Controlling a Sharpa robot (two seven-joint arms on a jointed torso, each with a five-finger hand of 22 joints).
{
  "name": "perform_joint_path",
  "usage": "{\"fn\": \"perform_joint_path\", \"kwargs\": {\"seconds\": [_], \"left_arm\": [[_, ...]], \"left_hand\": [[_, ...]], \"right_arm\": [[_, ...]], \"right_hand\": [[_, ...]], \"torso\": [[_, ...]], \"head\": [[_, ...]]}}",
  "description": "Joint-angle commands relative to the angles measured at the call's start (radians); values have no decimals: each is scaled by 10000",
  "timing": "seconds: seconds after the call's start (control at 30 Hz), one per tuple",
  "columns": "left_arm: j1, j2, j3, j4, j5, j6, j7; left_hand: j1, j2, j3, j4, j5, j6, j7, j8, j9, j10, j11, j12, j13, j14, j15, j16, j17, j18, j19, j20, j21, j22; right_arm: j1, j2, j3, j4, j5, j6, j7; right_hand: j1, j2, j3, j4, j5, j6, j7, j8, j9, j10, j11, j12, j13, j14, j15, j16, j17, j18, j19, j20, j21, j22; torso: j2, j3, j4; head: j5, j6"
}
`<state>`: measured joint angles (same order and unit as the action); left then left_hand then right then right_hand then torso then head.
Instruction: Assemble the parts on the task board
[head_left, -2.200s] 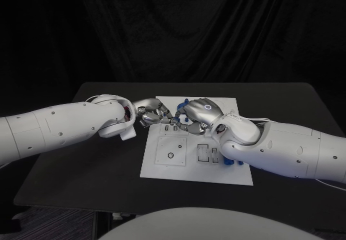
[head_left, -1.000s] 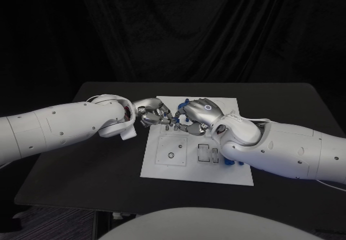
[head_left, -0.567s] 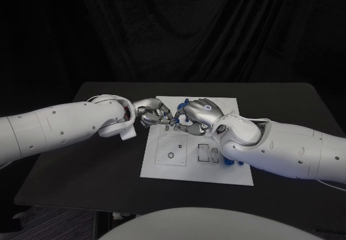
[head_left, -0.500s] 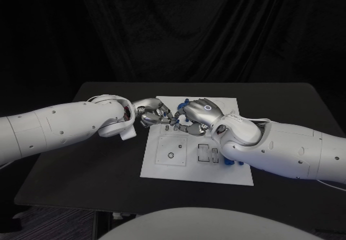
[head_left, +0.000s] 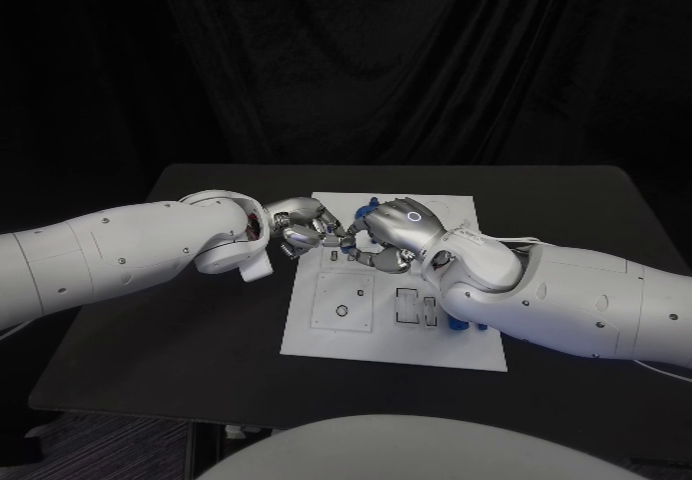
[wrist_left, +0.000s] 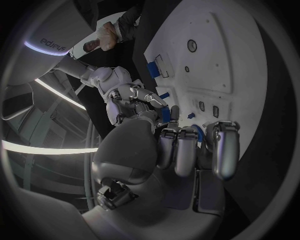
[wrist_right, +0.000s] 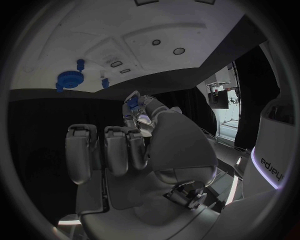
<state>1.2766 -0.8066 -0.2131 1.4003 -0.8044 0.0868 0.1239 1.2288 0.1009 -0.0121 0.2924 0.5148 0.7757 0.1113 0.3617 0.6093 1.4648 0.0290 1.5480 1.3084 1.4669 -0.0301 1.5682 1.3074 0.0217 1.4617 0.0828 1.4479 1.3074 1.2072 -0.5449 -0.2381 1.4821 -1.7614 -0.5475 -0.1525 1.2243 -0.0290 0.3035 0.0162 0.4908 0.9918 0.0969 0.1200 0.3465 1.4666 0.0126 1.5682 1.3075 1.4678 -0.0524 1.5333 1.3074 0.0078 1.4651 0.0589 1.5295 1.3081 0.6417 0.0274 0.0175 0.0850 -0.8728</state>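
Observation:
The white task board (head_left: 335, 335) lies in the middle of the black table. Above its far end my two hands meet fingertip to fingertip. My left hand (head_left: 300, 228) has its fingers curled in and pinches a small blue part (wrist_left: 166, 115) against the thumb. My right hand (head_left: 392, 232) is curled in too and pinches a small blue part (wrist_right: 132, 102) at its thumb tip. In the head view the blue pieces (head_left: 351, 231) show in the narrow gap between the two hands. The left wrist view shows my right hand (wrist_left: 132, 96) just beyond my left hand (wrist_left: 178, 150).
A blue gear (wrist_right: 69, 79) and a blue peg (wrist_right: 80, 63) stand at the board's far end. Rectangular slots (head_left: 414, 306) and a round hole (head_left: 342, 310) mark the near half. More blue parts (head_left: 462, 325) lie under my right forearm at the board's right edge.
My right hand has edged slightly toward the left hand, so the gap between the fingertips is narrower. The left arm has barely moved.

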Motion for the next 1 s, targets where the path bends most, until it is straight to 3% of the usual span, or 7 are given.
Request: {"fn": "perform_joint_path", "kwargs": {"seconds": [0.03, 0.17, 0.23, 0.33, 0.67, 0.9, 1.0], "left_arm": [[-6, 17, 12, 14, 252, 317, 66], [-7, 7, 12, 9, 255, 372, 61], [-7, 3, 12, 7, 256, 389, 61], [-8, 3, 12, 3, 257, 388, 94], [-11, 18, 12, -22, 257, 124, 394], [-14, 25, 12, -41, 257, -17, 464], [-16, 28, 12, -33, 257, -66, 338]], "left_hand": [[300, 62, 61, -90, 440, 174, -46, 7, -38, 790, 12, -51, 2428, 1039, 54, 26, 2634, 189, 6, 53, -56, 1758], [913, -56, 365, -269, 1285, 437, -171, 291, 105, 804, -101, -36, 2439, 1039, -41, 26, 2634, 187, 20, -33, -55, 1788], [1193, -151, 569, -381, 1647, 577, -263, 602, 347, 806, -177, -36, 2439, 1039, -108, 26, 2634, 185, 31, -95, -54, 1806], [1432, -278, 866, -466, 1885, 575, -345, 988, 732, 802, -255, -43, 2434, 1039, -173, 26, 2634, 187, 26, -162, -75, 1816], [1954, -494, 2133, -844, 1642, 295, -320, 1474, 1378, 789, -263, -65, 2420, 1039, -195, 26, 2634, 186, 32, -204, -113, 1857], [1993, -607, 2678, -944, 1357, 389, -325, 1568, 1485, 723, -272, -141, 2365, 1039, -204, 26, 2634, 198, 4, -208, -169, 1853], [1996, -672, 3059, -1041, 910, 404, -310, 1519, 1473, 605, -267, -282, 2264, 1039, -203, 26, 2634, 202, -2, -210, -198, 1857]], "right_arm": [[6, 1, 4, 21, -72, -58, 20], [6, -3, 4, 24, -72, -60, 19], [6, -1, 4, 23, -72, -60, 22], [6, 2, 4, 26, -72, -59, 34], [6, -9, 3, 32, -72, 166, 199], [6, -22, 2, 28, -72, 495, 243], [6, -38, 2, 30, -72, 543, 194]], "right_hand": [[-1, 74, 59, -18, 25, 117, -34, 38, 13, 1042, -3, 26, 2632, 891, -17, 26, 1971, 21, 867, -41, 61, 2496], [-1, 74, 59, -18, 25, 117, -34, 38, 13, 1042, -3, 26, 2632, 891, -17, 26, 1971, 21, 867, -41, 61, 2496], [-1, 74, 59, -18, 25, 117, -34, 38, 13, 1042, -3, 26, 2632, 891, -17, 26, 1971, 21, 867, -41, 61, 2496], [-1, 74, 59, -18, 25, 117, -34, 38, 13, 1042, -3, 26, 2632, 891, -17, 26, 1971, 21, 867, -41, 61, 2496], [-11, 25, 70, -67, -114, -8, 4, -44, 6, 1042, 1, 26, 2632, 891, -9, 30, 1978, 27, 856, -27, 42, 2489], [-157, -32, 31, -45, -1039, -642, 88, -423, -83, 1042, -40, 26, 2632, 873, -41, -3, 1909, 66, 776, -38, -99, 2437], [-272, -105, -54, 42, -1576, -1256, 146, -590, -241, 1042, -14, 26, 2632, 853, -20, -48, 1826, 98, 711, -29, -216, 2394]], "torso": [[-1, -5, 3], [2, 0, 7], [0, -1, 4], [-3, -2, 2], [-2, -4, -1], [-1, -4, -9], [0, -1, -4]], "head": [[2, 2], [7, 2], [9, 2], [15, 2], [46, 2], [35, 2], [41, 2]]}}
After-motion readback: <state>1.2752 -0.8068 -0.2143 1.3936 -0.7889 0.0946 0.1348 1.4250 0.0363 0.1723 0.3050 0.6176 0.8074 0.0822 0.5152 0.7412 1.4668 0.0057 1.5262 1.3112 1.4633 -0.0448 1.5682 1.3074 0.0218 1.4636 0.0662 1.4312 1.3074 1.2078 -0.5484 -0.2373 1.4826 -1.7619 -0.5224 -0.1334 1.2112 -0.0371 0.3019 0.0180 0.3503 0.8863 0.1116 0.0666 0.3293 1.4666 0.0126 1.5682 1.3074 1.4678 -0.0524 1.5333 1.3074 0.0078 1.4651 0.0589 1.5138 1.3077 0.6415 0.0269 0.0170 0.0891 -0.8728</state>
